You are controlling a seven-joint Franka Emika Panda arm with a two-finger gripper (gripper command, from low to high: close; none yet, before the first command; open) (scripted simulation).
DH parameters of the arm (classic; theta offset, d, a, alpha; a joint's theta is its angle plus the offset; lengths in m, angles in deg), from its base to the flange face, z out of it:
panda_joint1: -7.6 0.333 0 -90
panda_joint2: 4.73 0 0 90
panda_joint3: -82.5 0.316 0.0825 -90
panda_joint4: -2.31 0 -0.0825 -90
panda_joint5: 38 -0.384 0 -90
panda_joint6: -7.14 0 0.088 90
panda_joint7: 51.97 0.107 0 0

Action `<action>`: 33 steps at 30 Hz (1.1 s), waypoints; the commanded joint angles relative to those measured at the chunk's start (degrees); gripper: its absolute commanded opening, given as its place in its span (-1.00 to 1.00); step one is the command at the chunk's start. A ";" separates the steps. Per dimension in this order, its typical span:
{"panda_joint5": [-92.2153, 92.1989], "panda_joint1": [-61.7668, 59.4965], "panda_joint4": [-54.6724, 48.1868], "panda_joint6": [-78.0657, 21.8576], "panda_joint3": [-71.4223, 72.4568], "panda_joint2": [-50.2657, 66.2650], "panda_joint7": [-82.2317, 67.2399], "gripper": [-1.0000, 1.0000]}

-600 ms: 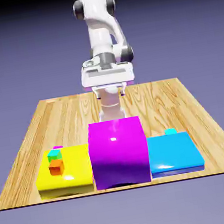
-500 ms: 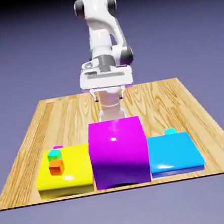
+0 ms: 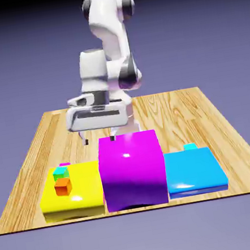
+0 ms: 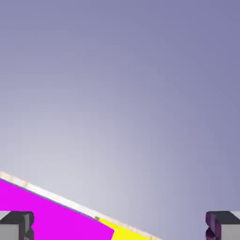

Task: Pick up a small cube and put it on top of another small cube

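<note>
**Hand swung toward the yellow block, jaws wide and empty**

Half a second before, the gripper (image 3: 98, 140) had hung over the middle of the table (image 3: 34, 148), behind the large magenta block (image 3: 131, 169). It had since moved toward the exterior view's left and nearer the front edge, above the gap between that block and the yellow block (image 3: 84, 194); the blocks and cubes lay where they had been.

Much was hidden. The tiny magenta cube (image 3: 65, 164) showed only as a sliver behind the teal cube (image 3: 60, 173), at the yellow block's far edge. The tiny cyan cube (image 3: 190, 147) peeked over the far edge of the cyan slab (image 3: 194, 173) — whether on it or behind it could not be told. The orange cube (image 3: 63, 187) sat plainly on the yellow block.

The hand view showed mostly backdrop, with cropped wedges of magenta and yellow. The jaws stood wide apart — holding and touching nothing.
</note>
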 commanded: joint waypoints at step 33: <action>11.53 -66.78 -34.14 -50.02 35.84 63.21 -60.38 0.00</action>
